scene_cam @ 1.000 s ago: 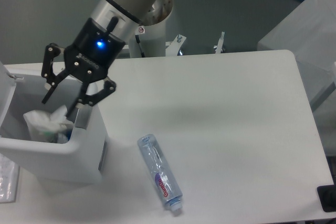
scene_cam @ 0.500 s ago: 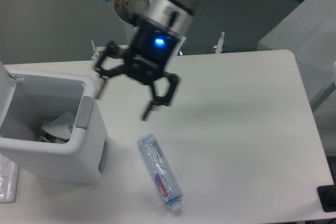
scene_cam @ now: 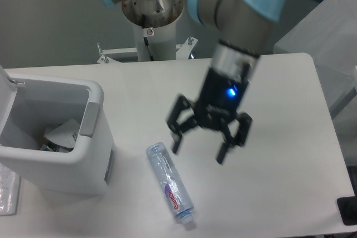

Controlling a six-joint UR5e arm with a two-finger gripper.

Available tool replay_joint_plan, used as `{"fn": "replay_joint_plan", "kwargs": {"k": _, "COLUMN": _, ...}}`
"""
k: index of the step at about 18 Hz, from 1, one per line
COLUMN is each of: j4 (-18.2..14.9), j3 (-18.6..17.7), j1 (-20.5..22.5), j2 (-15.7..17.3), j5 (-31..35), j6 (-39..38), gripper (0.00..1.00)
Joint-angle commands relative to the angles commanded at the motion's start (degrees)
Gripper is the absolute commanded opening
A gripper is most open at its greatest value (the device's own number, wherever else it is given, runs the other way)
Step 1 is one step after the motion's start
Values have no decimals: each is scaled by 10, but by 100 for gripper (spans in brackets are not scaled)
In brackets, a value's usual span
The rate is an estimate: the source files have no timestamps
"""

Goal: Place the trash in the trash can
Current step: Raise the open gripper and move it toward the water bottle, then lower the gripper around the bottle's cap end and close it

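Clear bottle (scene_cam: 170, 184), pink-red label, lying flat.

Pincer (scene_cam: 198, 151) motion-blurred, finger detail smeared. Trash can (scene_cam: 83, 160) cut off at 9 o'clock edge; wrapper (scene_cam: 62, 132) inside partly hidden by its wall.

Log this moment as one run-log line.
gripper: open, empty, above table | wrapper: in bin | bottle: on table, lying flat | next: probably bottle

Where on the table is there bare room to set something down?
Bare: the right half, from the hand to the table edge, and the far strip behind it. Crowded: front left, with the trash can and bottle.
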Motion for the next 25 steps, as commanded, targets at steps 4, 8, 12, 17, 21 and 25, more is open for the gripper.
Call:
{"fn": "replay_joint_plan", "kwargs": {"k": 4, "j4": -38, "j3": 36, "j1": -6, "j2": -38, "j5": 59, "j6": -9, "gripper": 100}}
{"fn": "replay_joint_plan", "kwargs": {"k": 8, "j4": -167, "j3": 103, "j1": -36, "j2": -81, "j5": 109, "j6": -9, "gripper": 100}}
{"fn": "replay_joint_plan", "kwargs": {"k": 12, "j4": -249, "j3": 174, "j1": -52, "j2": -120, "j5": 129, "j6": -21, "gripper": 100}}
{"fn": "replay_joint_plan", "kwargs": {"k": 17, "j4": -294, "j3": 220, "j1": -73, "j2": -161, "j5": 161, "j6": -60, "gripper": 100}}
{"fn": "replay_joint_plan", "kwargs": {"k": 21, "j4": -294, "j3": 217, "j1": -86, "j2": -176, "j5": 177, "j6": -62, "gripper": 100}}
{"fn": "replay_joint_plan", "kwargs": {"k": 25, "j4": -294, "j3": 214, "j1": -99, "j2": -196, "j5": 195, "j6": -71, "gripper": 100}}
